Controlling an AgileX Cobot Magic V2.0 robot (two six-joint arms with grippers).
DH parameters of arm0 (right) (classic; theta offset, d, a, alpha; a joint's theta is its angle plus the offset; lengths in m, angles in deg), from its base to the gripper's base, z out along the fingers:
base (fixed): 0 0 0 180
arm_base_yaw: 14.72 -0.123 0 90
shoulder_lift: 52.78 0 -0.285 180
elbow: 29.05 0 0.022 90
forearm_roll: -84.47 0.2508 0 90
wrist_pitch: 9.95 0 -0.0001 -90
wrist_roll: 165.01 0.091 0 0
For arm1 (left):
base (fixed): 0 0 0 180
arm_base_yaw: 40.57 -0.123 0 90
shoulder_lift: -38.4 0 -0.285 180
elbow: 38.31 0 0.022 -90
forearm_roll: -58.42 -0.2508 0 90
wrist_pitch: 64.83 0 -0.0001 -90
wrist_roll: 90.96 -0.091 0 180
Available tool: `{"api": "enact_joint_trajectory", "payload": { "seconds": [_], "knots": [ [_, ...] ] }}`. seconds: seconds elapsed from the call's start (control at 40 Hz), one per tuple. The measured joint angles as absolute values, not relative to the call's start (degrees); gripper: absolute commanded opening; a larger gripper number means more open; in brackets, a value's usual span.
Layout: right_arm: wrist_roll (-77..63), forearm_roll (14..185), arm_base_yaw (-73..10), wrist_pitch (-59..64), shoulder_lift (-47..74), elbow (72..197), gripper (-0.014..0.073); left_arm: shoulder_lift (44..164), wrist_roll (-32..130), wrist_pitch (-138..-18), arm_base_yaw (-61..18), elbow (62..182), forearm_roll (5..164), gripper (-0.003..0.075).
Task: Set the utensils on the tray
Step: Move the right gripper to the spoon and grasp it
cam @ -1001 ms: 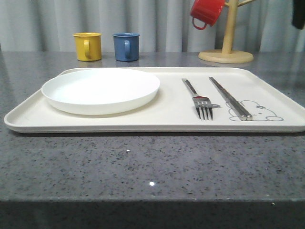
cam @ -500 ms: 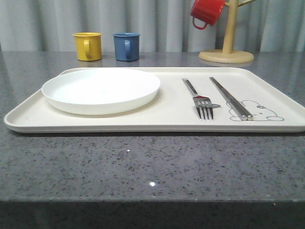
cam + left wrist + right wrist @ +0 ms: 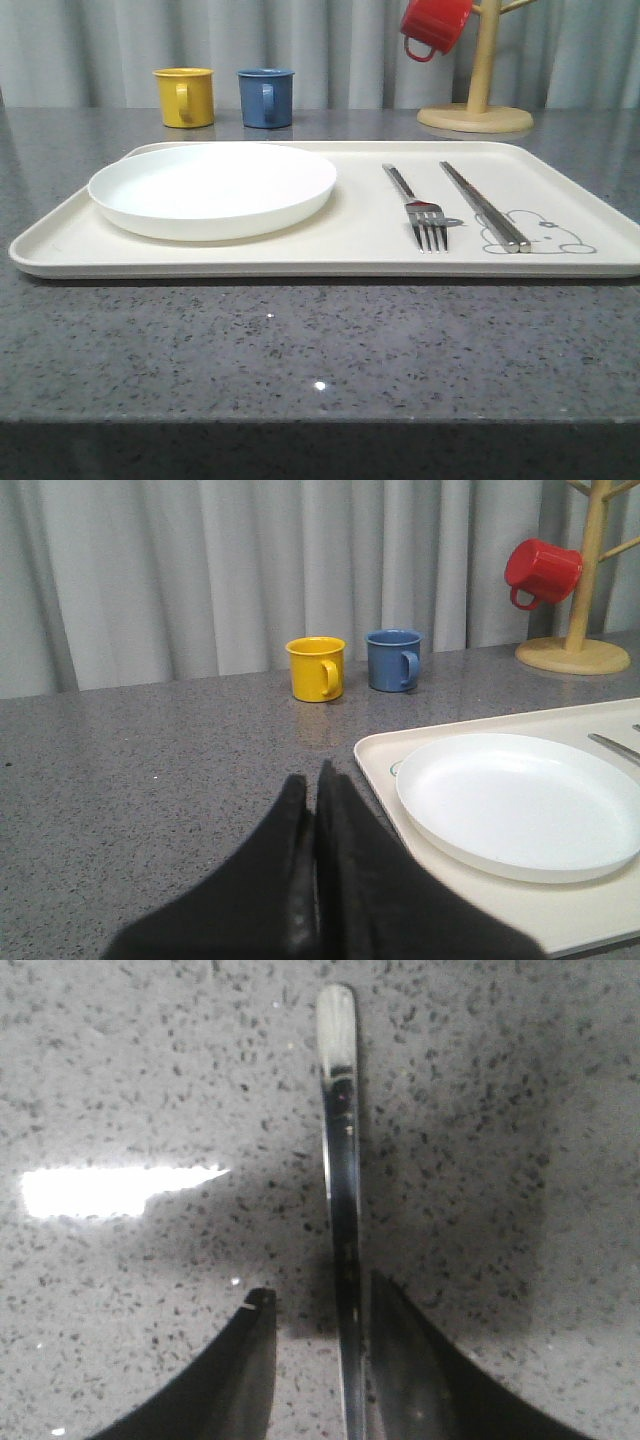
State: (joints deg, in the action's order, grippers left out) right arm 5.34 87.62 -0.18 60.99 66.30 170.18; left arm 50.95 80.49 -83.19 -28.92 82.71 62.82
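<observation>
The right gripper hangs over the grey counter, jaws narrowly apart astride the spoon handle, which runs straight away between them. The left gripper is closed, empty. On the tray, plate, fork and chopsticks lie, utensils running near-to-far, tines nearest. No readable writing.

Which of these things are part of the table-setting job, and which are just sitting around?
Part of the job:
large cream rectangular tray
round white plate
silver metal fork
flat metal chopsticks
long shiny metal utensil handle, between the right gripper

Just lying about:
yellow mug
blue mug
red mug
wooden mug stand
</observation>
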Motion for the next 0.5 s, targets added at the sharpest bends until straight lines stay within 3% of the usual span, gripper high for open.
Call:
{"api": "enact_joint_trajectory", "payload": {
  "seconds": [0.1, 0.33, 0.5],
  "knots": [
    [5.34, 87.62, -0.18, 60.9, 66.95, 170.18, 0.0237, 50.95, 80.49, -83.19, -28.92, 82.71, 62.82, -0.0018],
    [5.46, 87.62, -0.18, 60.53, 66.95, 170.18, -0.002, 50.95, 80.49, -83.19, -28.92, 82.71, 62.82, -0.0018],
    [7.42, 87.62, -0.18, 60.44, 66.41, 170.18, -0.0027, 50.95, 80.49, -83.19, -28.92, 82.71, 62.82, -0.0018]
  ]
}}
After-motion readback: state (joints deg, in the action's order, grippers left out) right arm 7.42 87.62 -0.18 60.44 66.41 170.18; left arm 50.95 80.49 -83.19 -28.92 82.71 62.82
